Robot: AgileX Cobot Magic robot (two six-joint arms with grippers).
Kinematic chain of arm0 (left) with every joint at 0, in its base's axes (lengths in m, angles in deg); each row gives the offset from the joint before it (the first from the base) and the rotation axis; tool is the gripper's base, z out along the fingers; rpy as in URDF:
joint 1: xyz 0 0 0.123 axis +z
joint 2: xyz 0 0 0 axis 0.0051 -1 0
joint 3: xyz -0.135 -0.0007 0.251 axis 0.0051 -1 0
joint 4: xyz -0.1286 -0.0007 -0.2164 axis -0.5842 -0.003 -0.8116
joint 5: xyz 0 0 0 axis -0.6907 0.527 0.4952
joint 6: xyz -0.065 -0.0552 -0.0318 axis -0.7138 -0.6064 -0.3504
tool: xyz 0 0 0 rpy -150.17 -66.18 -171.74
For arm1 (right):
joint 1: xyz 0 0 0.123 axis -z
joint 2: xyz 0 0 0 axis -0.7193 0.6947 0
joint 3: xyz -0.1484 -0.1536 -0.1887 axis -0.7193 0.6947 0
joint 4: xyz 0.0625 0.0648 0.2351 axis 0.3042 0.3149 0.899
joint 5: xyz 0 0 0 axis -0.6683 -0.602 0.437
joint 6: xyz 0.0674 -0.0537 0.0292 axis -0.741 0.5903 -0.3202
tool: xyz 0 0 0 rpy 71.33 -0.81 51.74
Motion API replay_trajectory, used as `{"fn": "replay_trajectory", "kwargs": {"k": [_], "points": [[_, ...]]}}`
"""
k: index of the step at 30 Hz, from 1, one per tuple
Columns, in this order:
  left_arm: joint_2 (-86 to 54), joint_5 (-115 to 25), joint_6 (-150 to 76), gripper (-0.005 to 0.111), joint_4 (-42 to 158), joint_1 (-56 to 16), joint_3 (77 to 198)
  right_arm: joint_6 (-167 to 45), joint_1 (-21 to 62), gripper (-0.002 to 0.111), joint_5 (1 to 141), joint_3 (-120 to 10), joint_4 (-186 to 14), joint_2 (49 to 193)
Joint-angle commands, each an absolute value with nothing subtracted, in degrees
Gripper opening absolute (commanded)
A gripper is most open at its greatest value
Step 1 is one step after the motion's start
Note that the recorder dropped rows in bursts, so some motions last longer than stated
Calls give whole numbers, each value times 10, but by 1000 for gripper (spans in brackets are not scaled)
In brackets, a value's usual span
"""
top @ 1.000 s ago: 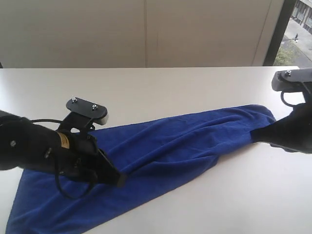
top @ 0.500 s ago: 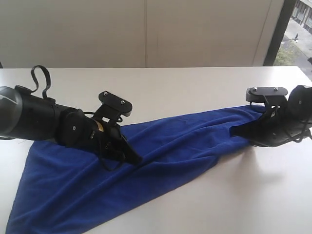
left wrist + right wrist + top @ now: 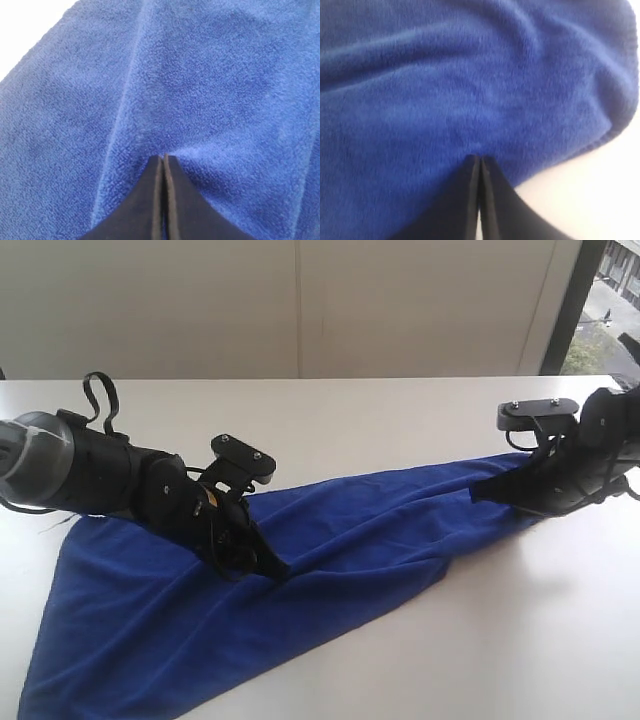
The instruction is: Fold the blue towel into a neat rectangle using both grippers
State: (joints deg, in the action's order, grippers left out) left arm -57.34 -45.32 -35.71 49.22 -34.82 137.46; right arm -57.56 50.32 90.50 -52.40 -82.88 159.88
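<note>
This looks like a robot lab in an office building. A big white bench [image 3: 400,410] stands by a bare pale wall [image 3: 150,310], with a left robot arm [image 3: 100,480] and a right robot arm [image 3: 600,440] over it. A window [image 3: 612,300] shows a street far below.

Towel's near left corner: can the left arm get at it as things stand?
Probably yes: that corner of the towel lies bare, nothing over it. The left end effector is shut, seemingly pinching the towel's middle, so it must release first.
</note>
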Motion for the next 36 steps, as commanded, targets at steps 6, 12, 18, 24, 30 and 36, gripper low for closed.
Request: {"fn": "replay_trajectory", "kwargs": {"k": [6,12,18,24,30,36], "points": [[-604,-403,-352,0,497,-341,1362,-557,489,0,1019,-528,-835,1551],[-604,-409,-351,0,497,-341,1362,-557,447,0,1005,-528,-833,1579],[-604,-409,-351,0,497,-341,1362,-557,431,0,1042,-528,-835,1583],[-604,-408,-351,0,497,-341,1362,-553,431,0,1035,-528,-836,1586],[-604,-408,-351,0,497,-341,1362,-554,431,0,959,-528,-836,1602],[-604,-408,-351,0,497,-341,1362,-558,431,0,898,-549,-834,1603]]}}
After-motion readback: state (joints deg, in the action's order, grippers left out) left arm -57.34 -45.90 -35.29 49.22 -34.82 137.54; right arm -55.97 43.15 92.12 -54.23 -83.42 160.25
